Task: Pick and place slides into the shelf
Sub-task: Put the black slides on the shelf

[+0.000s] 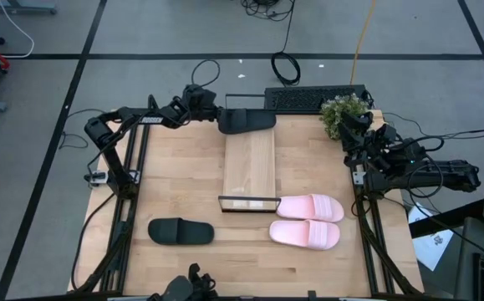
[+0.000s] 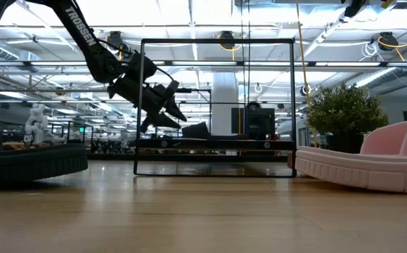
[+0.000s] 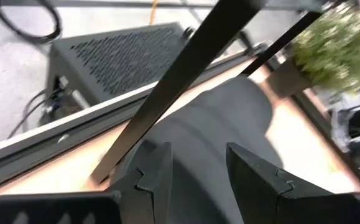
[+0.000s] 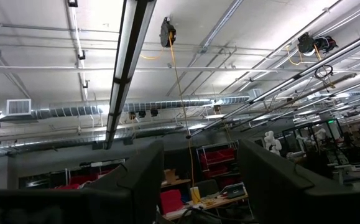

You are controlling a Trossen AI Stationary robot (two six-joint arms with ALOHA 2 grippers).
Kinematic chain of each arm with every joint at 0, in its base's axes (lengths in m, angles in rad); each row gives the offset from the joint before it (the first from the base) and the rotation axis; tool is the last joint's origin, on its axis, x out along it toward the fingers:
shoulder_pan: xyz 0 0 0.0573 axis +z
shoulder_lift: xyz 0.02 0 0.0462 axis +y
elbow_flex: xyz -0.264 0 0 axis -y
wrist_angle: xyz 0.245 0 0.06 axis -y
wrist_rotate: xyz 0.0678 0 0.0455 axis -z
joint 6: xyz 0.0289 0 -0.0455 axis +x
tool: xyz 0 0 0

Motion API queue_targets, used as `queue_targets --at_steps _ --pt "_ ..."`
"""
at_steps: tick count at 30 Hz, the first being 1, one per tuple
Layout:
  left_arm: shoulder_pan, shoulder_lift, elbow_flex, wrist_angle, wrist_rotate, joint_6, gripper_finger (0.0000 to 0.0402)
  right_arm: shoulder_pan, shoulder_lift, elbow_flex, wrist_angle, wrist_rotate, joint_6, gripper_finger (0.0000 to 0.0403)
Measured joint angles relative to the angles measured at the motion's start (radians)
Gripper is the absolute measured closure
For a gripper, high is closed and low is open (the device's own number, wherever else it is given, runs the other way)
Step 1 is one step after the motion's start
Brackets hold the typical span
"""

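Note:
A black slide (image 1: 248,121) lies across the far end of the shelf (image 1: 248,163), a light-wood plank with a thin black frame (image 1: 248,203) at its near end. My left gripper (image 1: 217,114) reaches in from the table's far left and is part open. A black bar (image 3: 186,68) of the shelf crosses above the slide (image 3: 214,130). A second black slide (image 1: 180,232) lies flat at the near left. Two pink slides (image 1: 307,220) lie side by side to the right of the frame. My right gripper (image 4: 201,155) is open at the table's right edge, pointing up at the ceiling. My left gripper has the black slide's end toward the table's left (image 3: 198,177) just beyond its two parted fingers (image 3: 158,168), with nothing between them. The fingers come slanting down from the far left, along the slide. Whether the slide's other end rests on the plank I cannot tell.
A potted plant (image 1: 344,113) stands at the far right corner and a black box with a perforated top stands just beyond the far edge. Bare tabletop stretches along the near edge and left of the shelf.

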Motion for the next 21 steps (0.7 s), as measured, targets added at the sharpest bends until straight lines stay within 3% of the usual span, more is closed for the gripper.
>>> queue_targets --at_steps 5,9,14,21 --pt "0.007 -0.003 0.000 0.077 0.039 -0.015 0.0256 0.000 0.000 0.000 0.000 0.000 0.000 0.0206" --pt "0.027 -0.031 0.000 0.011 0.073 -0.015 0.0256 0.000 0.000 0.000 0.000 0.000 0.000 0.0206" --pt "0.050 -0.114 0.000 -0.192 0.114 0.077 0.0256 0.000 0.000 0.000 0.000 0.000 0.000 0.0206" --pt "0.088 -0.309 0.000 -0.619 0.108 0.195 0.0256 0.000 0.000 0.000 0.000 -0.001 -0.002 0.0206"
